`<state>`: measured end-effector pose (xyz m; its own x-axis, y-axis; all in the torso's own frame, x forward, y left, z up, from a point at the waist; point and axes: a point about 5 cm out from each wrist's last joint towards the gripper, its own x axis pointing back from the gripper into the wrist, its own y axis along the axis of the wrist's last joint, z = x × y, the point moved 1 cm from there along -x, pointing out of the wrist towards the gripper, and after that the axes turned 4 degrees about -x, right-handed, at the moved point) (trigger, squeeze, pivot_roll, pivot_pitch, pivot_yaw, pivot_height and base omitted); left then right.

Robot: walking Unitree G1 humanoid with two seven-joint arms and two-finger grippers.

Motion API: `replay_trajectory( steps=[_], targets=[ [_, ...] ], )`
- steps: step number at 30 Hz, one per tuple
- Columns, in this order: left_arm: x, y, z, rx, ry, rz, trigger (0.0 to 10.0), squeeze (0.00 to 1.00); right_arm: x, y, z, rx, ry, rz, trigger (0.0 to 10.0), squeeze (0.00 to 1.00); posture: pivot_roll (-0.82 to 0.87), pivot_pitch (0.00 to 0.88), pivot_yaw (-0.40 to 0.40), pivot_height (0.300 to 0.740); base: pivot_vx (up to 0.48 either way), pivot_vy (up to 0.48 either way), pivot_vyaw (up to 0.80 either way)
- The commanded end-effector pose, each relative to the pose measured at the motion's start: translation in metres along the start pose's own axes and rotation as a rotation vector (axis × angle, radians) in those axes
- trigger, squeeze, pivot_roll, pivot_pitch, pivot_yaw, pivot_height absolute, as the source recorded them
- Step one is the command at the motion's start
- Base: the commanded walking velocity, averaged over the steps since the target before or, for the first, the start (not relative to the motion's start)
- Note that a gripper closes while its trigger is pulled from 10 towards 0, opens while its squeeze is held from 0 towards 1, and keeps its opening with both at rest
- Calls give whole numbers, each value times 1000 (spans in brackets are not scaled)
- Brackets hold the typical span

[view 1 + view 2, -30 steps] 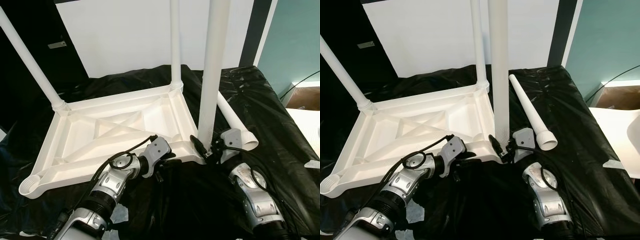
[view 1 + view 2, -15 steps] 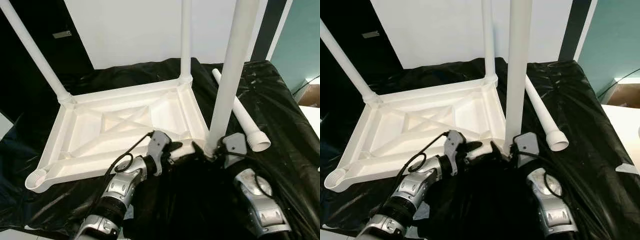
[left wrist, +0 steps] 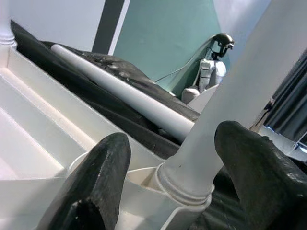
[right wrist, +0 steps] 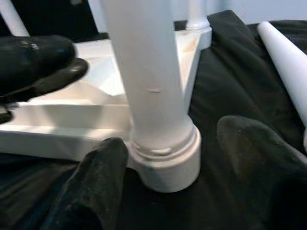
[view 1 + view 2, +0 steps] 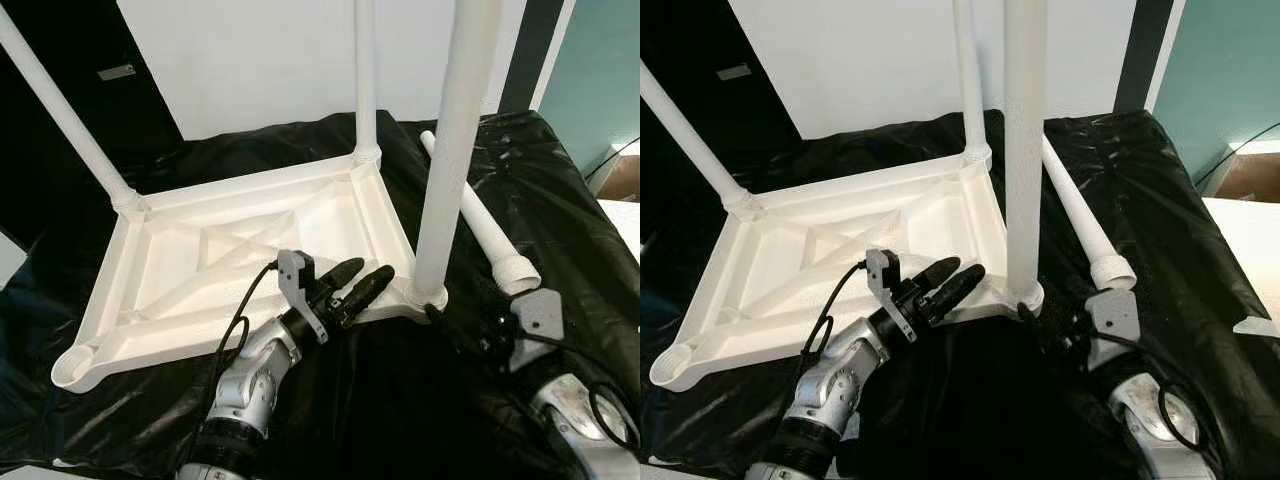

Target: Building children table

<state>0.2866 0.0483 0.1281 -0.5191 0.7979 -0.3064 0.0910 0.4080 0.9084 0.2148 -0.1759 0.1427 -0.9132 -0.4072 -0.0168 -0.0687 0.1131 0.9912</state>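
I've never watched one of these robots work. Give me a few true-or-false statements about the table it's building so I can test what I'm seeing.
1. The white tabletop lies upside down on black sheeting. True.
2. All four legs are fitted. False: three stand in corner sockets; one spare leg lies loose on the sheeting.
3. The right gripper is clamped on the nearest leg. False: its fingers stand open either side of the leg's base.
4. The left gripper is open, beside the tabletop's near edge. True.
5. One corner socket holds no leg. True.
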Motion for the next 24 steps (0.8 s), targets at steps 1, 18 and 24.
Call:
replay_trajectory(
  steps=[1, 18, 24],
  targets=[
    [6, 1, 3, -17, 38, 0, 10000, 0, 2, -2, 13, -48, 100, 22, 0, 0, -141, 0, 149, 740, 0, 0, 0],
    [16, 43, 25, -124, 295, -186, 10000, 0, -59, -39, 12, -177, 339, 221, 0, 0, -27, 0, 101, 740, 0, 0, 0],
    [17, 41, 23, -131, 311, -184, 10000, 0, -90, -40, -5, -69, 295, 248, 0, 0, -1, 0, 87, 740, 0, 0, 0]
  ],
)
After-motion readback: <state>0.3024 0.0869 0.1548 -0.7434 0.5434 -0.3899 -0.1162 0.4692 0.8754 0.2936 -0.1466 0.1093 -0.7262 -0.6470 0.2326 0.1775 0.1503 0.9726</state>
